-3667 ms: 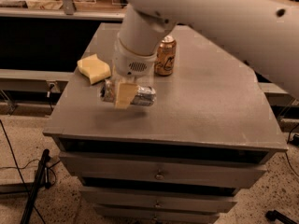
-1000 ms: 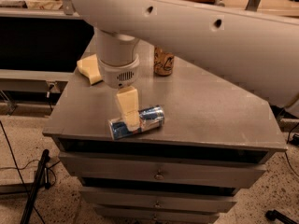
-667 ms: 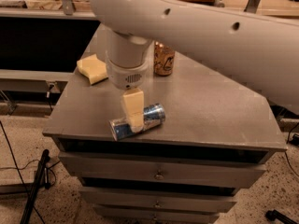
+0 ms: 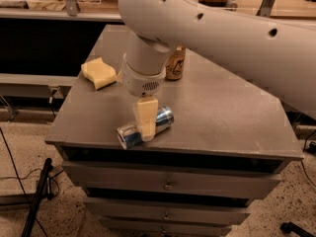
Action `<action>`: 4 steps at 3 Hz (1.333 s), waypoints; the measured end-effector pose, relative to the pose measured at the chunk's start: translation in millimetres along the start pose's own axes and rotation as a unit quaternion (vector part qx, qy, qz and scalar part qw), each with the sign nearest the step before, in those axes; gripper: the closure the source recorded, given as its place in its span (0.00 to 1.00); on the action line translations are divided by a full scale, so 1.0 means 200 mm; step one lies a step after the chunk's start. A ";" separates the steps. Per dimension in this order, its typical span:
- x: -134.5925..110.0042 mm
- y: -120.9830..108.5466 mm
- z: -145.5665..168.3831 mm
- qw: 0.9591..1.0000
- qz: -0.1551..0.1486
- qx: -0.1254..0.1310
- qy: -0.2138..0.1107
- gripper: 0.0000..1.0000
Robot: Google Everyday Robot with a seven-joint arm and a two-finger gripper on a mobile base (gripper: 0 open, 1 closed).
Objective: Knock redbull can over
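Grey tabletop [image 4: 227, 117]: redbull can [image 4: 164, 117] lies toppled, job done; my pincer [image 4: 146, 131] hangs over it, grip I cannot tell.

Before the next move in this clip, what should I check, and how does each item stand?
1. Slim silver-and-blue redbull can lying on its side: ok.
2. Can on the grey cabinet top, near its front edge: ok.
3. Gripper free of the can: cannot tell; it overlaps the can in view.
4. Gold-brown soda can upright: ok.
5. Yellow sponge apart from the gripper: ok.
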State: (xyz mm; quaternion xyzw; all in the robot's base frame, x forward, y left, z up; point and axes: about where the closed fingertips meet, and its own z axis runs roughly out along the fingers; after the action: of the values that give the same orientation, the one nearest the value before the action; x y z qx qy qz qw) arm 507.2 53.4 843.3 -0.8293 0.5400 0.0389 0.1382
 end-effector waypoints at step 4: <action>0.12 0.03 -0.29 0.999 -0.017 0.031 -0.026 0.00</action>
State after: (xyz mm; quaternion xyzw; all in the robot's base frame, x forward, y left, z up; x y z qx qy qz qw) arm 506.3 14.2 892.3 -0.8326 0.5227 0.0410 0.1782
